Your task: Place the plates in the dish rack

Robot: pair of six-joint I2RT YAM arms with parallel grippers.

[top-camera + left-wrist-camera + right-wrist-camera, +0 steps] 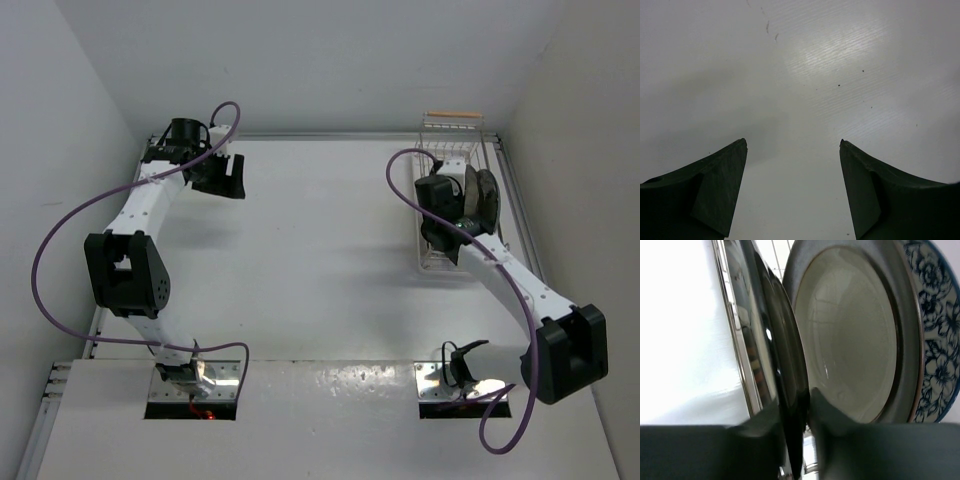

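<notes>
The dish rack [436, 255] stands at the far right of the table, its wooden handle [452, 117] at the far end. My right gripper [440, 222] is inside it. In the right wrist view the right gripper [807, 402] is opening around the edge of the dark-rimmed plate [777, 335], upright on edge. Behind that plate stand the cream plate with a dark brown rim [850, 340] and the blue floral plate [939, 345], both upright; they show in the top view [484, 195]. My left gripper [222, 178] [792, 145] is open and empty over bare table at the far left.
A rack wire [735, 350] runs close along the left of the dark-rimmed plate. The side walls rise at both edges of the table, and the right wall is close to the rack. Purple cables loop off both arms.
</notes>
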